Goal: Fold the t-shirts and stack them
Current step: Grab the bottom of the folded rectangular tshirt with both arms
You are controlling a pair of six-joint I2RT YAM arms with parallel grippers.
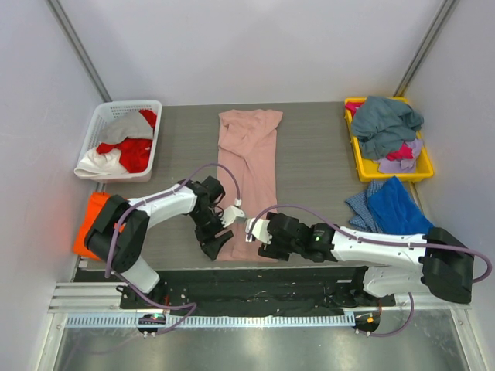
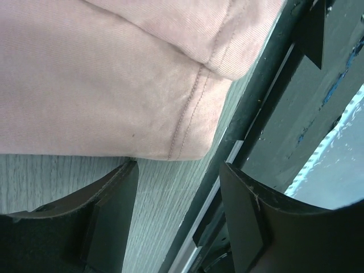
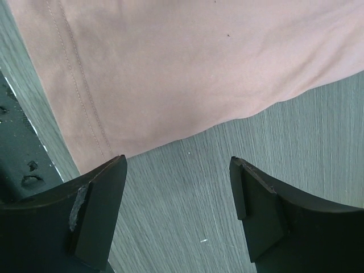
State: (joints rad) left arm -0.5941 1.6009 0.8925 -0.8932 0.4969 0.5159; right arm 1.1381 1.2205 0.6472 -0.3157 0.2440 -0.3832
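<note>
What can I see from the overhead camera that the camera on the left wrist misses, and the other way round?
Only the overhead view: the white basket and the yellow bin of shirts, a blue shirt, an orange shirt, and the left arm and right arm whole. Only the left wrist view: the pink shirt close up, its hem stitching and folded layers at the near corner. Both: the pink shirt lying on the grey table.

**Lighting even, focus mostly sharp**

Soft, diffuse light is falling from overhead and casting only faint shadows on the table [image 1: 309,154]. The metal ledge [image 1: 247,344] in front is throwing mild glare. In both wrist views the dusty-pink t-shirt [image 2: 102,85] is showing crisp stitching, while the near fingers [image 3: 267,210] are reading dark and slightly soft.
</note>
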